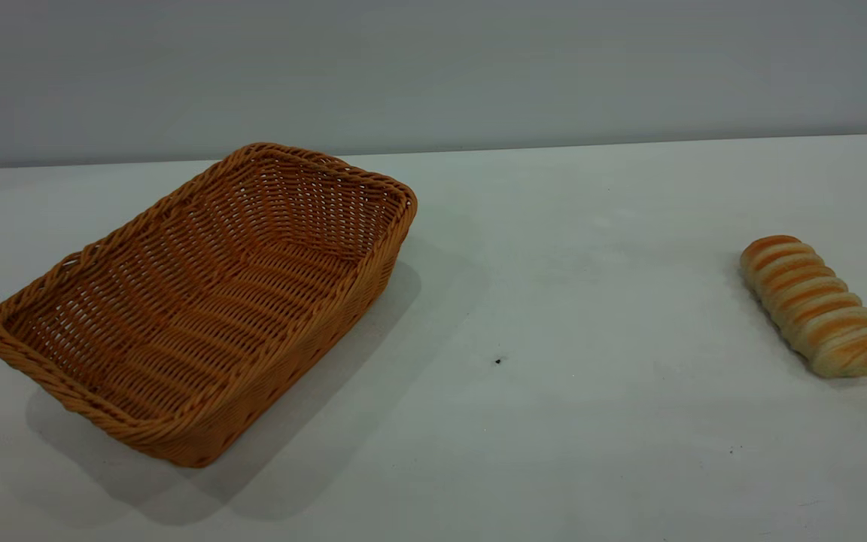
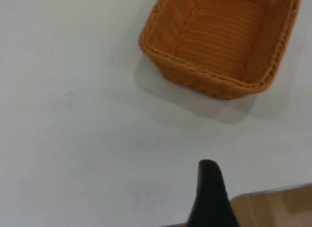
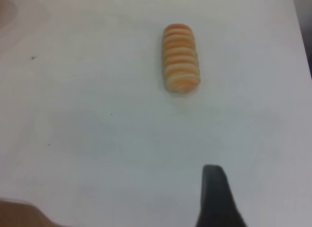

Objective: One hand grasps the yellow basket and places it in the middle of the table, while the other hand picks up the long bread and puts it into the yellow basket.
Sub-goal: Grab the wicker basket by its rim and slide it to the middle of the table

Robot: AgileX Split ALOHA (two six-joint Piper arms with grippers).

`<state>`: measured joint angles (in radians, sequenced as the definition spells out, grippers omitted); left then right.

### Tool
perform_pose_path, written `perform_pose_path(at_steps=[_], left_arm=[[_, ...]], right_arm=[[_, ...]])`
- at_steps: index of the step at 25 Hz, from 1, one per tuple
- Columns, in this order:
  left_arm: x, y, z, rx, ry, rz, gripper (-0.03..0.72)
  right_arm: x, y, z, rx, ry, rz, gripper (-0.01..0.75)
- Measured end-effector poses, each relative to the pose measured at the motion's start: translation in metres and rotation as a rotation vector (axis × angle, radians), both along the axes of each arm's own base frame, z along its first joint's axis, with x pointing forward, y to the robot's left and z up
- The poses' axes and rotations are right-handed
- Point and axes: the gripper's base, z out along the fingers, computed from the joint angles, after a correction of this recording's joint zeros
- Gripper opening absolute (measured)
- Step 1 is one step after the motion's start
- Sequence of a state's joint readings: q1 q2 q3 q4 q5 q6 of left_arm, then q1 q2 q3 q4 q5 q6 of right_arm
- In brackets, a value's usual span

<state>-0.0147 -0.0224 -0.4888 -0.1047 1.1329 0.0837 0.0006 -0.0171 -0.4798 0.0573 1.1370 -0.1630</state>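
Note:
The yellow basket (image 1: 200, 301) sits empty on the left part of the white table (image 1: 569, 248), set at an angle. It also shows in the left wrist view (image 2: 219, 37), well ahead of my left gripper (image 2: 209, 198), which hangs above bare table near the table's edge. The long bread (image 1: 816, 305) lies on the table at the far right. It also shows in the right wrist view (image 3: 181, 58), well ahead of my right gripper (image 3: 214, 198). Neither gripper shows in the exterior view and neither touches anything.
A small dark speck (image 1: 498, 361) marks the table between basket and bread. A grey wall stands behind the table. Wooden floor (image 2: 278, 207) shows past the table's edge by the left gripper, and a brown corner (image 3: 19, 215) by the right one.

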Motion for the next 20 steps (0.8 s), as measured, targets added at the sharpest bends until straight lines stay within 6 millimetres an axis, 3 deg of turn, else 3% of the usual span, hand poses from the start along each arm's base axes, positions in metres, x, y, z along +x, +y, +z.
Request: perform_pose_path(at_steps=[12,20], left_arm=[[-0.0011,0.0032,0.0,-0.003,0.001,-0.174,0.559],[0.0034,0.0081,0.0001,-0.073,0.042,-0.039,0.522]], right_arm=[[-0.0001,-0.0001,0.0,0.002,0.0,0.029,0.507],[-0.0001,-0.0038,0.0,0.058,0.007,0.058,0.507]])
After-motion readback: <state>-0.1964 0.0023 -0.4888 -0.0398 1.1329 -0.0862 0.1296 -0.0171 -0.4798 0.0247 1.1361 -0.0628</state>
